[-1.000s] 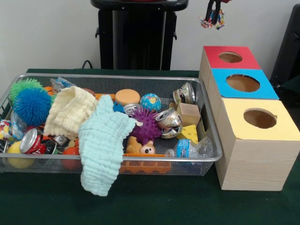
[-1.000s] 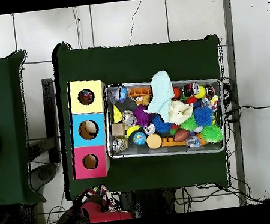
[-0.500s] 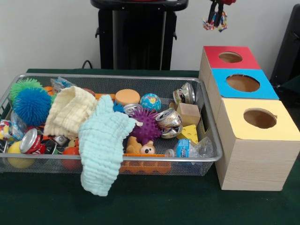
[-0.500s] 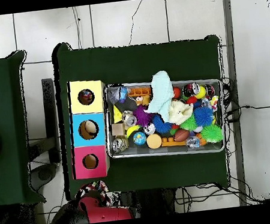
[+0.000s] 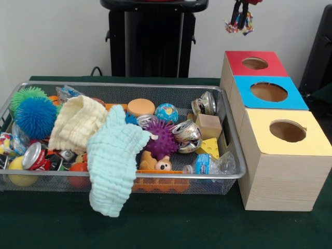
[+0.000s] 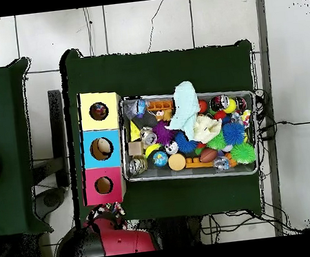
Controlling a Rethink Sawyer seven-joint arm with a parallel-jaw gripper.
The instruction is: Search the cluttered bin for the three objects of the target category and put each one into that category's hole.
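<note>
I see the bin point(image 5: 228, 136) still full of toys, cans and cloths. The box point(image 5: 282, 179) with three holes sits at its 3 o'clock side. My gripper point(image 5: 239, 15) hangs at 12 o'clock behind the red hole point(image 5: 254, 63), pinching a small colorful wrapper point(image 5: 237, 25). I think more objects are left to find.

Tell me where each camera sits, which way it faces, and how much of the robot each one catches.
Front view: across the table, facing the robot; sees the wire bin and three-hole box; the hand hangs at the top edge, holding a multicoloured wrapper.
Overhead view: above, looking straight down; the red arm shows at the bottom edge.
Both share the bin, the box and the light green cloth.
</note>
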